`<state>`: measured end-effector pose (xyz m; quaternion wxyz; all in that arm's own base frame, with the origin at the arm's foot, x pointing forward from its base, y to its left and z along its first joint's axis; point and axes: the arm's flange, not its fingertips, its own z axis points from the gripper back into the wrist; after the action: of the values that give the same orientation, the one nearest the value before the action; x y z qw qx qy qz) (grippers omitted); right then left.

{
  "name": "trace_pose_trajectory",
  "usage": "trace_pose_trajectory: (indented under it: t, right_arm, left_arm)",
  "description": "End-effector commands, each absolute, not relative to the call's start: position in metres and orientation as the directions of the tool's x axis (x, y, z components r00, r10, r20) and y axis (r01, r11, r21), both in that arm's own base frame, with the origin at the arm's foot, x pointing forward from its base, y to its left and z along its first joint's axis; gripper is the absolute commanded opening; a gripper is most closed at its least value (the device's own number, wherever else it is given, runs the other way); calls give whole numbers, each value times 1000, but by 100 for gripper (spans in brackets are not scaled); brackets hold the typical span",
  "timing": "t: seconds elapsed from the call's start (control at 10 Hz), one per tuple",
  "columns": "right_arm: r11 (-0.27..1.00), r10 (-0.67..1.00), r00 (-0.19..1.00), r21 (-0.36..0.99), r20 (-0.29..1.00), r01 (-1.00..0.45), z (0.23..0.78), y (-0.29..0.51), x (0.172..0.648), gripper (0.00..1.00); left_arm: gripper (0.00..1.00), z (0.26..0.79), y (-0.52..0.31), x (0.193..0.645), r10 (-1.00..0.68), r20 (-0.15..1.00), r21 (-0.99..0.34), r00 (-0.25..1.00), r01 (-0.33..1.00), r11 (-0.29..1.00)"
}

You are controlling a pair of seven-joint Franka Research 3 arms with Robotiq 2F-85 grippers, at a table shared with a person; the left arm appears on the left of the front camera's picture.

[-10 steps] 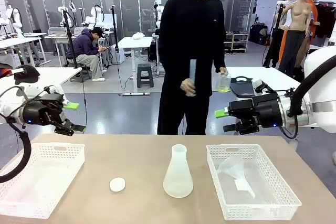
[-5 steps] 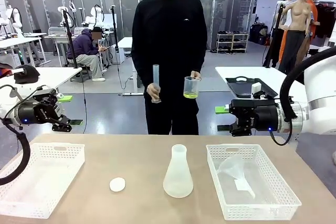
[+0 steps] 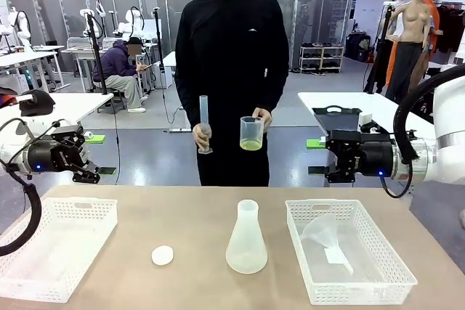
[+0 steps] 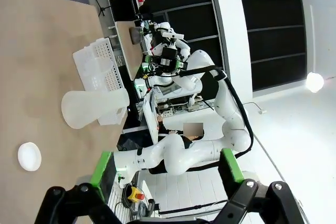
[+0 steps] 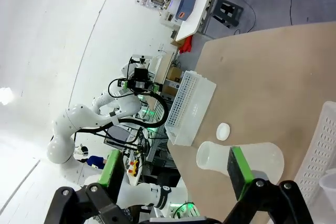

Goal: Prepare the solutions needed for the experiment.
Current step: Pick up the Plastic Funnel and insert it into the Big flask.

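I see the solutions (image 3: 251, 145) as a shallow, clear, pale yellow-green layer at the bottom of a translucent plastic beaker (image 3: 251, 128). The liquid covers only the lowest part, and the wall above it looks cloudy-clear.

A person (image 3: 231, 49) in black stands at the far side of the table (image 3: 189, 215), about in the middle. The hand (image 3: 262, 117) on the right of the scene holds the beaker upright, well above the tabletop. Their other hand (image 3: 202, 134), to the left, holds a tall, narrow graduated cylinder (image 3: 204, 115) upright near the beaker, and the two vessels are apart. I cannot tell whether the cylinder has any liquid in it.

My left gripper (image 3: 98, 155) hovers at the far left, higher than the tabletop, with its fingers spread and grasping nothing. My right gripper (image 3: 315, 157) hovers at the far right at about the same height, its fingers also released and empty. Both point inward toward the middle.

Near the middle of the table a translucent conical flask (image 3: 246, 241) stands upright, with a small white disc (image 3: 163, 255) on the table to its left. A white basket (image 3: 73, 202) sits at the near left. A second basket (image 3: 328, 204) at the near right has a clear funnel (image 3: 325, 236) lying in it.
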<state>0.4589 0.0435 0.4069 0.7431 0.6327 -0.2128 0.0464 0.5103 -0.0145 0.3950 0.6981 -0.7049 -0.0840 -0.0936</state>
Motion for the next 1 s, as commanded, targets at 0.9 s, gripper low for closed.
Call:
trace_pose_trajectory:
  t: [0.9]
  right_arm:
    - [672, 683, 630, 21, 371, -741, 483, 82, 516, 100]
  left_arm:
    - [100, 396, -14, 509, -17, 250, -968, 968, 250, -25]
